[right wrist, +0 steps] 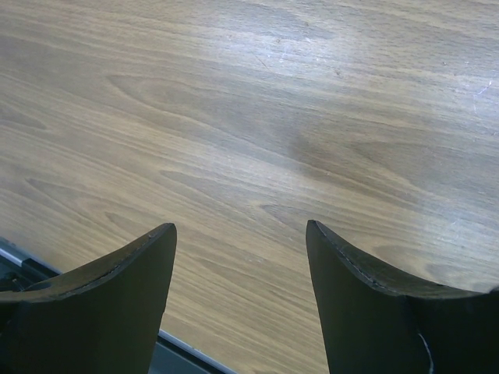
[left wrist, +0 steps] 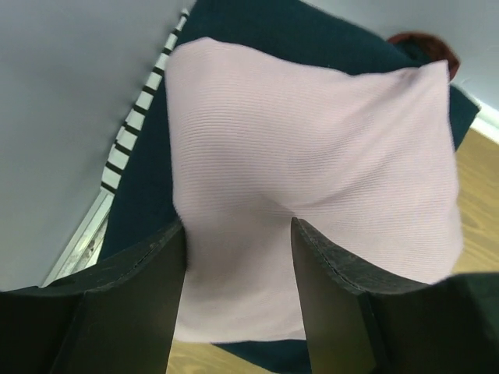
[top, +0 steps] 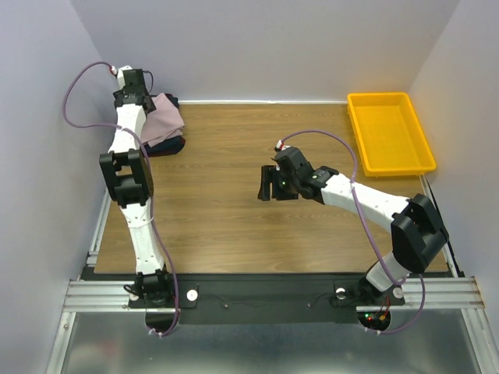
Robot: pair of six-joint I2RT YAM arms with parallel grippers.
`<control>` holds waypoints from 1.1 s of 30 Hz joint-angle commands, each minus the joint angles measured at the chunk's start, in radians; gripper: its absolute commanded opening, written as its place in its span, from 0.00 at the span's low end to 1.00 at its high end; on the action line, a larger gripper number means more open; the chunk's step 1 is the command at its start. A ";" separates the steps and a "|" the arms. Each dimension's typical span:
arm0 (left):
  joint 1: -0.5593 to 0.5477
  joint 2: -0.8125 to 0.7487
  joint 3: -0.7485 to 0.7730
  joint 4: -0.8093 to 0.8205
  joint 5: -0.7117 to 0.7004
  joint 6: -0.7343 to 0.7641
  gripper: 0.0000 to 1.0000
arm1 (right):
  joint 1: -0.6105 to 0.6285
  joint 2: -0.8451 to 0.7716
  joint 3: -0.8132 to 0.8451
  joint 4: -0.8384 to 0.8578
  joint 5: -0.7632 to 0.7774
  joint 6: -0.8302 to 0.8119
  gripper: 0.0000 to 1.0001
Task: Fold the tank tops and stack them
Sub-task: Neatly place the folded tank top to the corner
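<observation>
The brown wooden table (top: 234, 156) has a yellow plastic tray (top: 390, 132) at its edge, well beyond the right tool (right wrist: 240, 230), whose jaws stand released above the wood. A pale dusty-pink ribbed tank top (left wrist: 312, 156) lies directly beneath the released left tool (left wrist: 238, 226), on top of a folded dark navy tank top (left wrist: 265, 31).

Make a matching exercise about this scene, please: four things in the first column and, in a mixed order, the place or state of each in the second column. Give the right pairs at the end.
Column 1
1. pink tank top
2. navy tank top
3. yellow tray
4. right tool

Column 2
A. at the far right corner of the table
B. open, above a bare middle part of the table
C. lying on top of the others, at the far left corner
D. directly under the pink one

Pairs: 1-C, 2-D, 3-A, 4-B
</observation>
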 commanded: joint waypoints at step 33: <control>-1.043 -1.116 -1.244 0.403 -0.043 -0.341 0.66 | -0.012 -0.608 -0.262 -0.004 0.304 0.068 0.86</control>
